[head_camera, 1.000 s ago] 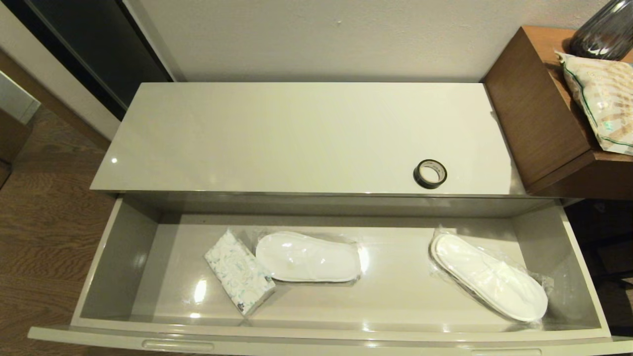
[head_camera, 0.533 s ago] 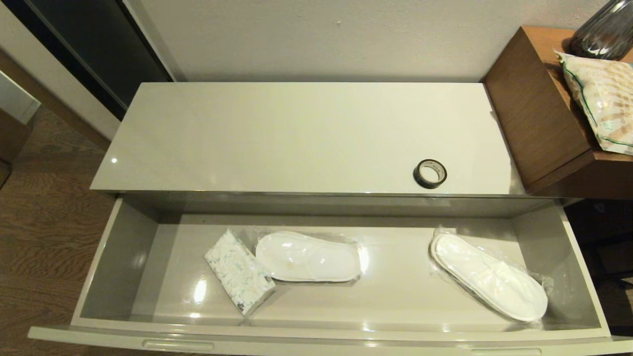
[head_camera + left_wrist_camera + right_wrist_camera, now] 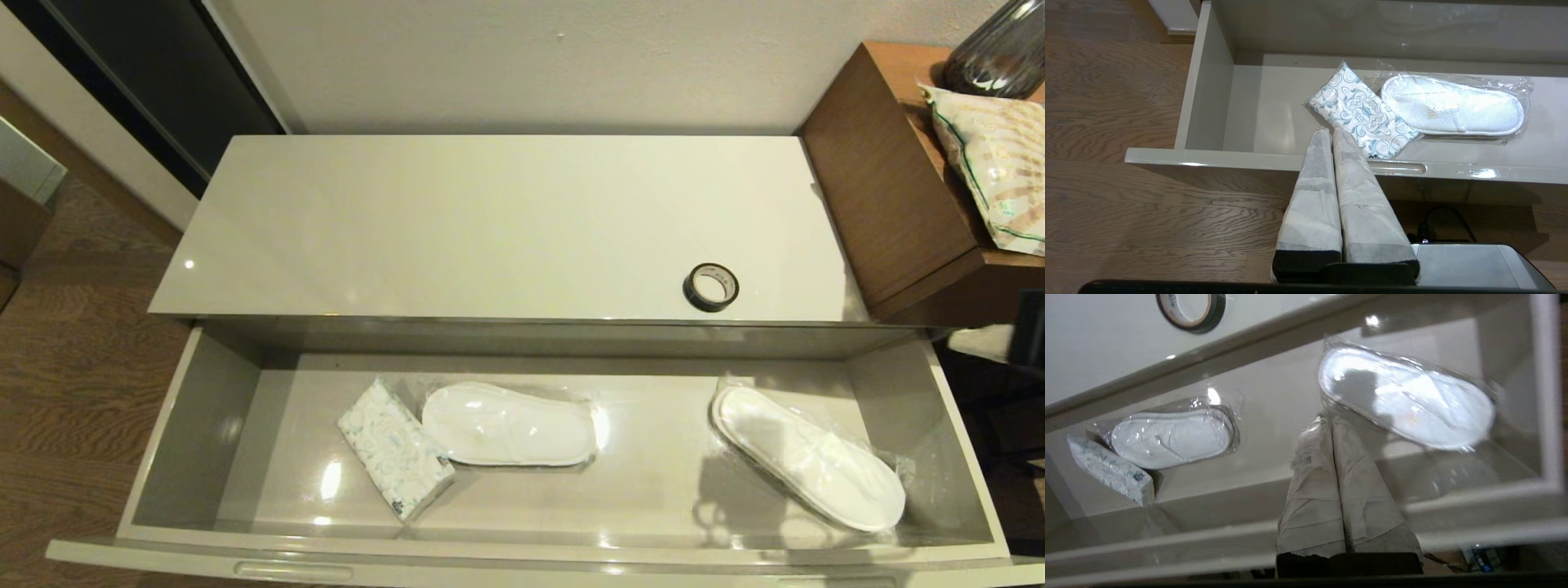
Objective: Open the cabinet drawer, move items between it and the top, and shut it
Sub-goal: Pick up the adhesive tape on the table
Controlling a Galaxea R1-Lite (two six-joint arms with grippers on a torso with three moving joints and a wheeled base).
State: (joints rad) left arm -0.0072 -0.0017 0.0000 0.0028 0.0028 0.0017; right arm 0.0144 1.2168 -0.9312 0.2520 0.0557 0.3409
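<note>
We see the drawer pulled fully out; tissue pack lies inside at its left, touching a wrapped slipper, w/ another slipper at right. Tape roll sits on the top, near front-right edge. Left pincer closed, empty, before the drawer front; right pincer closed, empty, above the drawer.

I count one open drawer holding one tissue pack and two wrapped white slippers, one black tape roll on the cabinet top, plus one printed bag and one dark vase on the brown table.
</note>
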